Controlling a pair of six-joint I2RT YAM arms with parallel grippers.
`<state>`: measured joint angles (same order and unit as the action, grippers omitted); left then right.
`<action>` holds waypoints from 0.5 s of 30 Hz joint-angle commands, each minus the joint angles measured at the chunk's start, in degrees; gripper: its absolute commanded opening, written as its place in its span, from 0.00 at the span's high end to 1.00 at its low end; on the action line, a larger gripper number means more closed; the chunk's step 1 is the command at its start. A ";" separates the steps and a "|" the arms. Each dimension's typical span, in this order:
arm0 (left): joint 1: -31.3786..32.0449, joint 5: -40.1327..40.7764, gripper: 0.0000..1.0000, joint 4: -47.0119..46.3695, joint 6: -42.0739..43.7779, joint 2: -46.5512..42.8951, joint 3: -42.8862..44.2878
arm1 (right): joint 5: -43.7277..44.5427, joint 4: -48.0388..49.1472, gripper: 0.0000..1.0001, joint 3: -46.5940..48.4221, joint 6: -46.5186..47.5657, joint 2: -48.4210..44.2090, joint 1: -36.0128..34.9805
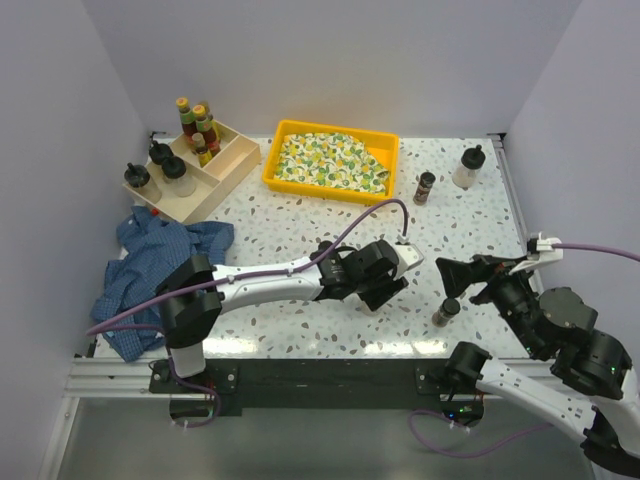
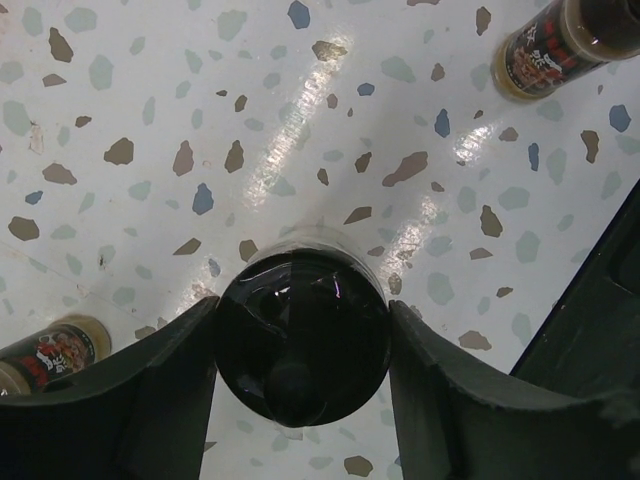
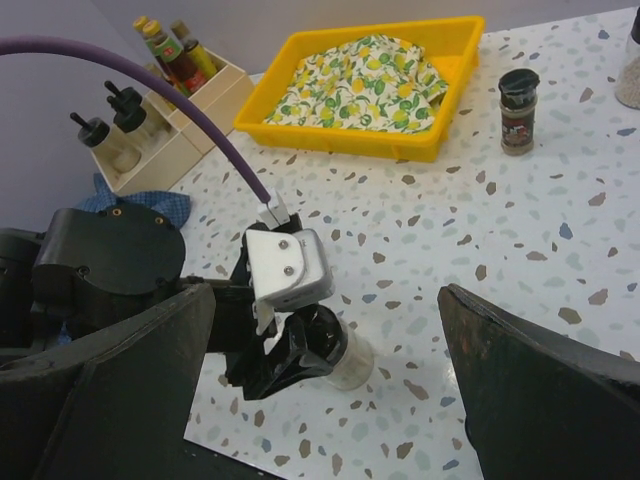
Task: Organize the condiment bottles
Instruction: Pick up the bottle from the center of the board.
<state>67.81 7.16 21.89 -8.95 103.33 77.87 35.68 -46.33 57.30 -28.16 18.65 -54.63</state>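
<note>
My left gripper [image 2: 300,345] is shut on the black knobbed cap of a clear squat bottle [image 2: 300,300] that stands on the table. It also shows in the right wrist view [image 3: 350,360]. In the top view the left gripper [image 1: 388,278] hides it. My right gripper [image 1: 455,280] is open and empty, just right of the left one. A brown spice jar [image 1: 446,311] stands beside it. Another spice jar [image 1: 425,187] and a clear squat bottle [image 1: 467,167] stand at the back right. Three squat bottles [image 1: 177,175] and several slim sauce bottles [image 1: 196,125] stand in the wooden box [image 1: 235,165].
A yellow tray [image 1: 272,165] with a patterned cloth sits at the back middle. A crumpled blue cloth [image 1: 150,265] lies at the left, near the box. White walls close in the table on three sides.
</note>
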 commanded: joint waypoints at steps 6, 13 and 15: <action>0.39 -0.39 0.41 -1.94 -0.72 -0.15 -2.28 | 2.55 0.45 0.01 -1.66 0.30 -1.43 -0.04; 0.57 0.49 0.23 -1.15 -1.24 0.21 -2.10 | 1.94 0.97 0.01 -2.45 0.12 -1.95 -0.04; 0.65 0.75 0.26 -1.24 -1.33 0.12 -2.10 | 1.94 0.98 0.01 -2.54 0.04 -2.04 -0.04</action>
<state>68.01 7.35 21.21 -9.47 103.39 75.99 36.60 -46.33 55.11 -28.08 17.43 -54.63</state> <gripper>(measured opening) 0.769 0.986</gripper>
